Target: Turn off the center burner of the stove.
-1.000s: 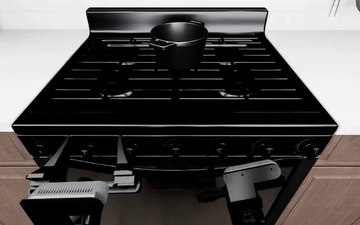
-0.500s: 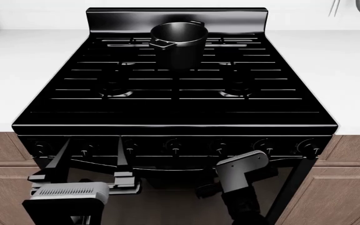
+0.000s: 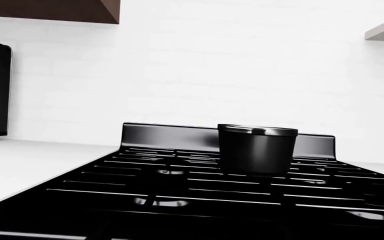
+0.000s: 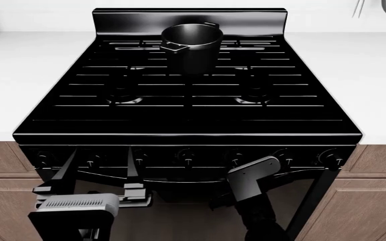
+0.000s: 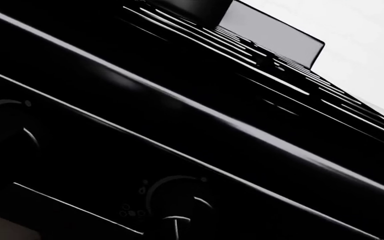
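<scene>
From the head view, the stove (image 4: 189, 100) fills the middle of the counter run, with a black pot (image 4: 191, 42) standing on the rear centre grate and a row of knobs along the front panel. The left gripper (image 4: 102, 173) hangs low before the left knobs with its two long fingers spread apart and nothing between them. The right gripper (image 4: 253, 173) is tilted up toward the knobs right of centre, close to the panel; its fingers are hidden behind its body, so I cannot tell whether they stand apart or together. The left wrist view looks across the stove (image 3: 199, 185) grates to the pot (image 3: 257, 149) against the back panel, and shows none of its own claw. The right wrist view is pressed near the stove (image 5: 178, 125) front, with a knob (image 5: 172, 200) close ahead and another at the edge. I judge the step in hand to be the reach for the centre burner's knob; the next move calls for picking the right knob, closing on it and turning it off.
</scene>
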Available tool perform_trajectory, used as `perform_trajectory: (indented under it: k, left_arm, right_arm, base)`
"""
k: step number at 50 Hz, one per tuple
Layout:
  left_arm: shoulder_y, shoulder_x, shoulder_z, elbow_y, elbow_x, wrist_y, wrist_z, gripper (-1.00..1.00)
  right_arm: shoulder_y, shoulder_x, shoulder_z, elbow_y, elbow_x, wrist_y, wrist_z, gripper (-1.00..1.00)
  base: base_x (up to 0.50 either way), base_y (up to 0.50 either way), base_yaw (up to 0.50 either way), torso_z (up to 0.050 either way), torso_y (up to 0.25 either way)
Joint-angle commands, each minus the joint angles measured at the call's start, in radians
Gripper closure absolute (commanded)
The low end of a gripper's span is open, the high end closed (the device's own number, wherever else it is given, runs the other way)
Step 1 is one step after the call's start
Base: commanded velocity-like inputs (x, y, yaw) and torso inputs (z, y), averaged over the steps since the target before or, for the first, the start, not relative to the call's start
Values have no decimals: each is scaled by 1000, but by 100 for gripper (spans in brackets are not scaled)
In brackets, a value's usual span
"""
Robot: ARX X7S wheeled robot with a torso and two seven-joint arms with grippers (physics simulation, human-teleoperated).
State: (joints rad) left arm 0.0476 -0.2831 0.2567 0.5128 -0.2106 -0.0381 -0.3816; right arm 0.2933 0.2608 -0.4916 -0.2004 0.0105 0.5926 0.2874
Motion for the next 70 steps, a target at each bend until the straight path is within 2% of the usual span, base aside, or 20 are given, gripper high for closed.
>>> perform_trajectory:
  k: [1,24,60,70]
  left_arm:
    - [3,-7,2,2,-4,3,-5,-100]
    - [2,-13,9,3,-7,8,-14,-100]
    - [-18,-16,24,-14,-10,10,-25,-100]
    - [-21,-16,29,-20,-10,14,-28,-100]
  right_arm:
    - [1,2,-2,6,3,2,4,100]
    - [3,8,0,-2,17,-9,5,100]
    - [-59,-82,236,-17,273,-188,21,100]
    - [-76,-137,338,-9,423,-222,15,100]
  base:
    - [0,0,0,0,0]
    - [0,0,0,0,0]
    - [-2,-1,-2,0,2]
    - [-2,-1,-3,2,3]
